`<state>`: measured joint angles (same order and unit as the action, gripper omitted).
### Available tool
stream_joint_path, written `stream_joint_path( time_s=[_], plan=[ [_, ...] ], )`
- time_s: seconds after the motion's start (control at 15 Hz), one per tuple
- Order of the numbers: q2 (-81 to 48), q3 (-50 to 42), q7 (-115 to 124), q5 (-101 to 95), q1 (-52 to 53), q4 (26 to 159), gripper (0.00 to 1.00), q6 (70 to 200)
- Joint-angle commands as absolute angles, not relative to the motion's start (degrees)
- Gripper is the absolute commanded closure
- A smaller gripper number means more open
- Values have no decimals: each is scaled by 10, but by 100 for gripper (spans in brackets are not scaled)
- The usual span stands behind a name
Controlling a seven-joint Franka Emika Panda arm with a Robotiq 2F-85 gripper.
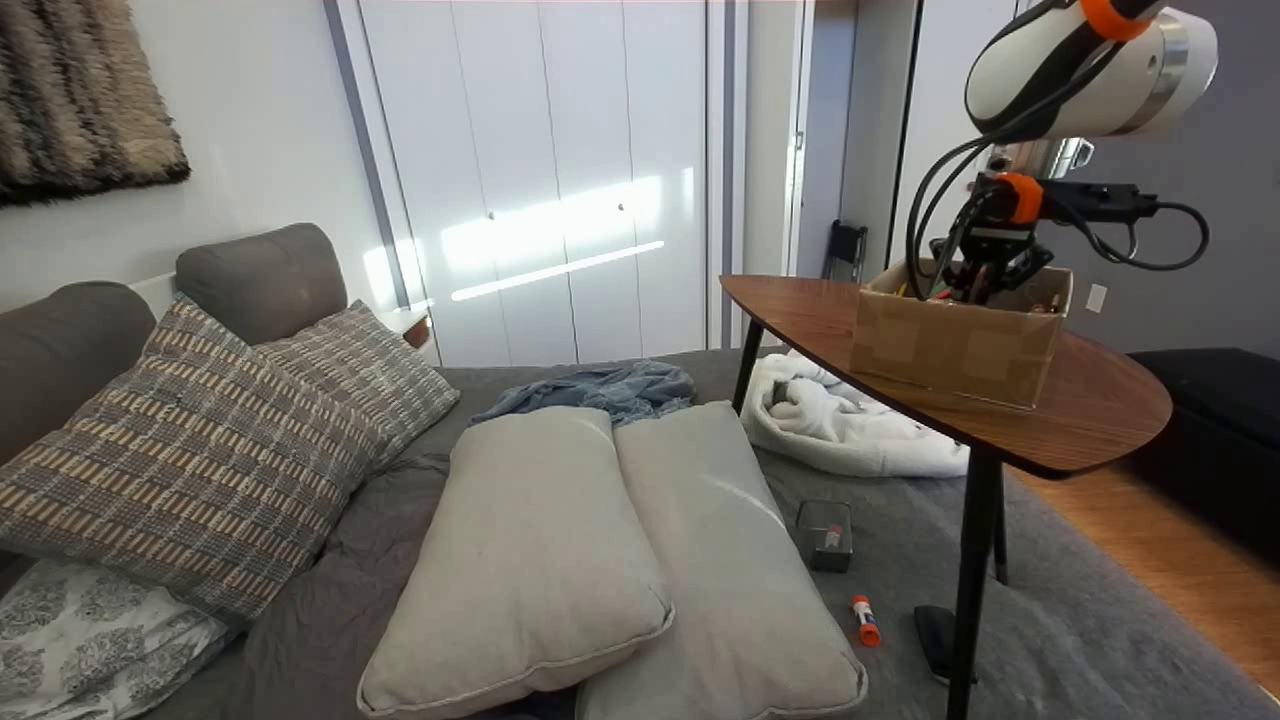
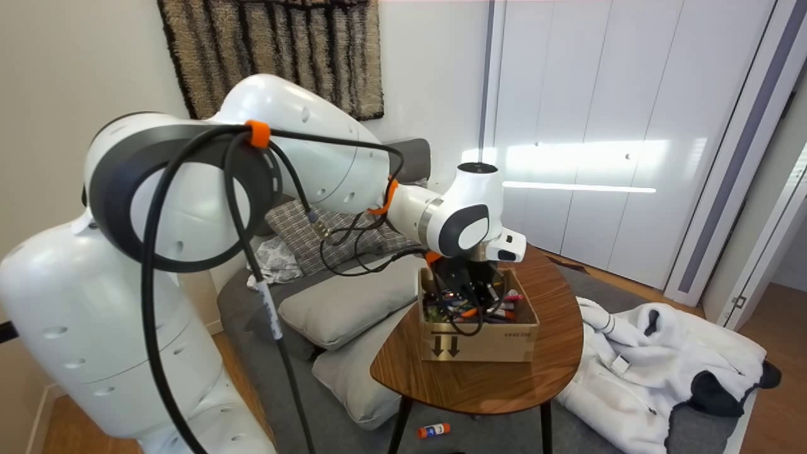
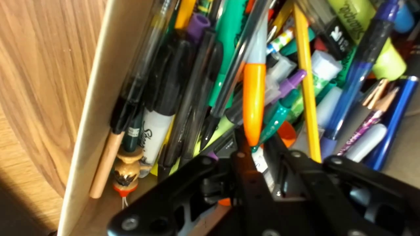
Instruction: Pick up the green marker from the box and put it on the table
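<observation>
The box is a brown cardboard box [image 1: 940,345] [image 2: 482,347] [image 3: 108,85], full of pens and markers, on the reddish-brown table [image 1: 800,315] [image 2: 479,391]. My gripper [image 1: 975,285] [image 2: 479,290] reaches down inside it. In the wrist view the gripper's fingers [image 3: 257,141] are close together with a narrow gap. An orange pen tip [image 3: 253,111] and a teal-green pen [image 3: 278,116] cross at the fingertips. A white marker body [image 3: 261,160] shows in the gap; I cannot tell if any is held. A thick green marker [image 3: 228,42] lies above-left of the fingertips, partly under other pens.
The box walls stand close around the gripper. The tabletop [image 3: 49,65] shows beyond the box wall. Cushions [image 1: 530,540], a glue stick [image 1: 866,620] and a white garment [image 2: 637,372] lie on the bed below. Loose cables [image 2: 365,252] hang from the arm.
</observation>
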<state>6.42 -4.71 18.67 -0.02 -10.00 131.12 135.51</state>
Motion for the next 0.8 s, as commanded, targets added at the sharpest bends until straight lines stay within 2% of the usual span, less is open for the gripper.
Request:
stream_joint_path(
  time_s=[0.0,0.4,0.47,0.53,0.73],
  plan=[
    [89,-50,194,-17,-95,1312,96,1329],
    [125,-48,190,-26,-98,1316,96,1301],
    [129,-48,189,-27,-99,1316,81,1297],
    [131,-48,189,-29,-99,1316,90,1296],
    [133,-48,183,-28,-99,1317,99,1296]
  ],
)
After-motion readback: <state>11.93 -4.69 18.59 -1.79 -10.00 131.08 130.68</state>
